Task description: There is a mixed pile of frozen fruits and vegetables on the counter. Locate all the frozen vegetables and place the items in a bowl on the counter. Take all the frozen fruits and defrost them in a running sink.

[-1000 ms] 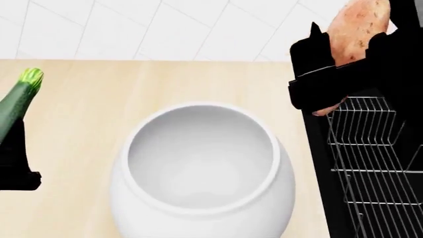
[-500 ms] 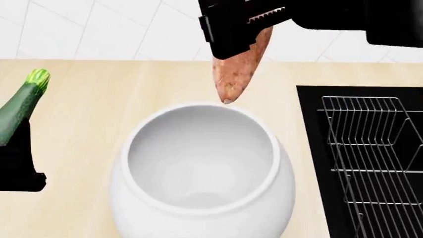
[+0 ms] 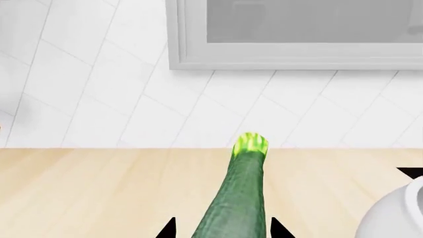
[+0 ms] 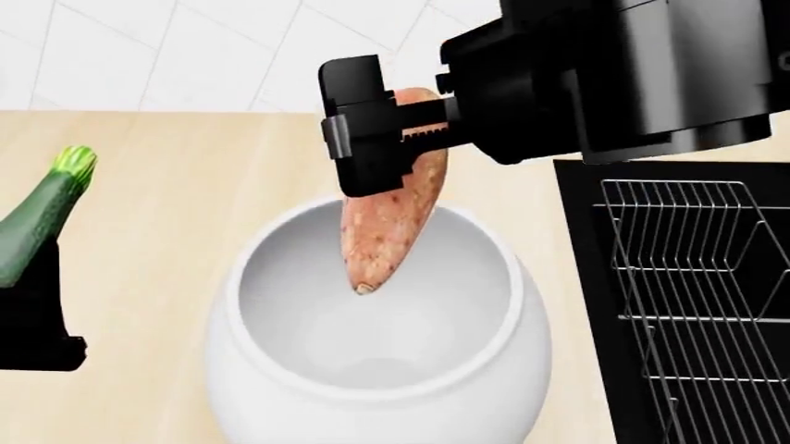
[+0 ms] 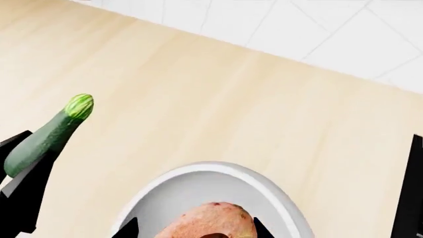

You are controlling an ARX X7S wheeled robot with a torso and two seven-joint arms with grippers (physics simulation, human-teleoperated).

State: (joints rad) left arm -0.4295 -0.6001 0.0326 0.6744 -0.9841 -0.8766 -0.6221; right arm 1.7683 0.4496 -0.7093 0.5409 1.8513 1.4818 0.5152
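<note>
Right hand (image 4: 383,139): gripping the sweet potato (image 4: 385,222), tip down over the bowl (image 4: 247,370)
Left hand (image 3: 221,229): gripping the zucchini (image 3: 238,198), above the tabletop (image 4: 161,185)

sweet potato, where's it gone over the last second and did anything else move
The right gripper carried the sweet potato from over the sink to above the bowl, keeping it tip-down, still gripped. The left gripper, zucchini and bowl barely moved.
</note>
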